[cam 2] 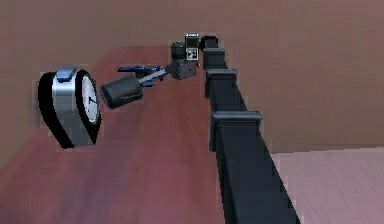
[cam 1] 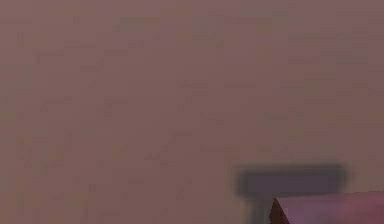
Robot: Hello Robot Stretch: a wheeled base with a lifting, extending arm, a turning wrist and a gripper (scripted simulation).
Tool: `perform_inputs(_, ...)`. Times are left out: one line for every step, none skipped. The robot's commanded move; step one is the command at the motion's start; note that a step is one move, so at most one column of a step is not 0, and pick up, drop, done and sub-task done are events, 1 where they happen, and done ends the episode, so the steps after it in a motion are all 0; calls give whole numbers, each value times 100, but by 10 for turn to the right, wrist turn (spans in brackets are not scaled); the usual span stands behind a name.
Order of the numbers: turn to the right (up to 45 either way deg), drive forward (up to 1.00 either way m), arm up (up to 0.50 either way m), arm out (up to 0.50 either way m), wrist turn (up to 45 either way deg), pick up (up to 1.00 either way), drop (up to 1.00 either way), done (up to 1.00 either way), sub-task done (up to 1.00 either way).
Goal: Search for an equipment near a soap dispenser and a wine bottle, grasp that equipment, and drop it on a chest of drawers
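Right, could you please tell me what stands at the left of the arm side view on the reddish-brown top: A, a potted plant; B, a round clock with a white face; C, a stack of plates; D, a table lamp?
B: a round clock with a black and silver rim and a white face stands on the reddish-brown top, left of the dark arm.

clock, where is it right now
The clock sits at the arm side view's left on the reddish-brown wooden top, with a dark cylinder just to its right and the arm farther right.
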Motion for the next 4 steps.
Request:
perform_inputs(0, 0, 0, 0, 270, 0, 0, 0, 0)
perform_inputs(0, 0, 0, 0, 0, 0, 100, 0, 0)
perform_inputs(0, 0, 0, -10, 0, 0, 0, 0, 0)
perform_inputs(0, 0, 0, 0, 0, 0, 0, 100, 0)
